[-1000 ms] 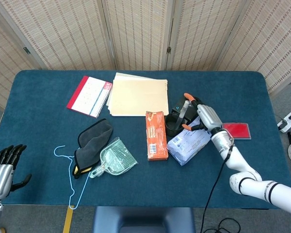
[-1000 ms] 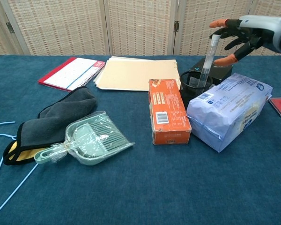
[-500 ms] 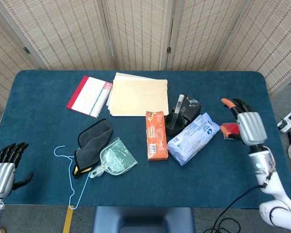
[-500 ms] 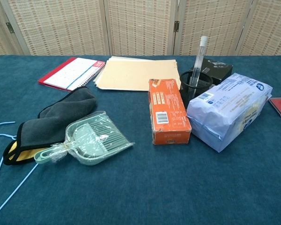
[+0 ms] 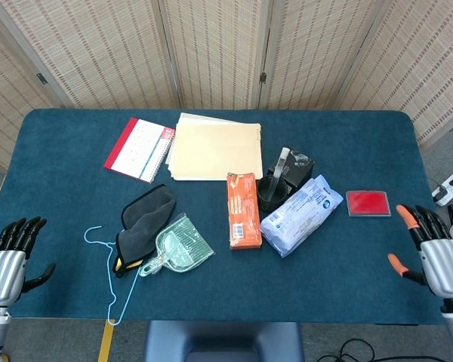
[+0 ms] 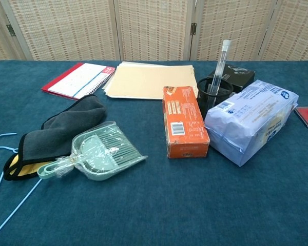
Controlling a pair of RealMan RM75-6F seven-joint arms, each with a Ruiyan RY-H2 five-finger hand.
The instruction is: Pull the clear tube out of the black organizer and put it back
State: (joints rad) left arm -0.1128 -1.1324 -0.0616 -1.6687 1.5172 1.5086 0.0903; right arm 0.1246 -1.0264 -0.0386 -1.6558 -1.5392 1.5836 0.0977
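Note:
The clear tube (image 6: 219, 65) stands tilted inside the round black mesh organizer (image 6: 213, 92), its top leaning to the right; the head view shows the tube (image 5: 279, 166) and the organizer (image 5: 270, 193) just right of the table's middle. Nothing touches it. My right hand (image 5: 438, 256) hangs off the table's front right corner, fingers spread and empty. My left hand (image 5: 7, 253) is at the front left edge, fingers apart, holding nothing. Neither hand shows in the chest view.
An orange box (image 6: 184, 121) and a pale blue packet (image 6: 250, 119) lie in front of the organizer, a black box (image 6: 235, 75) behind it. A red pad (image 5: 368, 203), folders (image 5: 215, 147), notebook (image 5: 140, 148), dark cloth (image 5: 145, 215), green dustpan (image 5: 181, 247) and blue hanger (image 5: 109, 271) lie around.
My right hand let go of the tube's top and drew back from the organizer to the front right corner. The tube stays in the organizer, leaning slightly less to the right. The left hand barely moved.

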